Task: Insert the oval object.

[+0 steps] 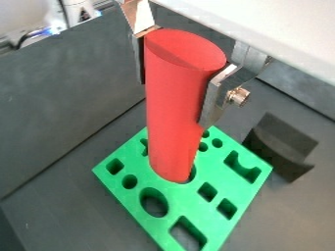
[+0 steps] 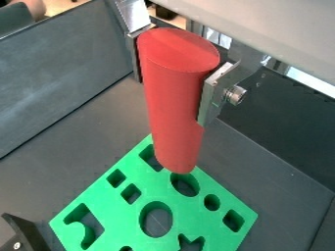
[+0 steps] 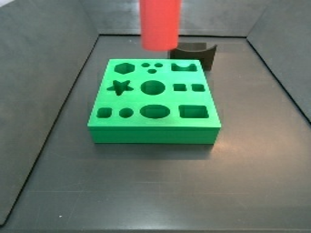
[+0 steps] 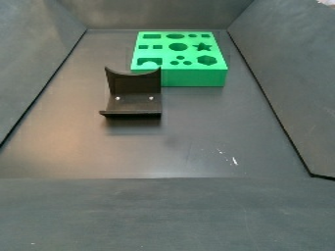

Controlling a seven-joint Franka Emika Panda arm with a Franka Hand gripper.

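The oval object, a tall smooth red peg [image 1: 170,118], is held upright between the silver fingers of my gripper [image 1: 181,69], which is shut on its upper part; both wrist views show this [image 2: 175,67]. The peg [image 2: 177,118] hangs above the green block [image 2: 105,206] without touching it. In a side view only the peg's lower part [image 3: 161,23] shows, above the far edge of the green block [image 3: 136,100]; the gripper is out of frame. The block's oval hole [image 3: 155,112] is in its near row. In the other side view the block [image 4: 197,78] shows but the peg and gripper do not.
The dark fixture [image 4: 131,93] stands on the floor beside the block, also seen in a wrist view [image 1: 281,142] and behind the block [image 3: 197,53]. Dark sloping walls [image 3: 49,136] enclose the floor on all sides.
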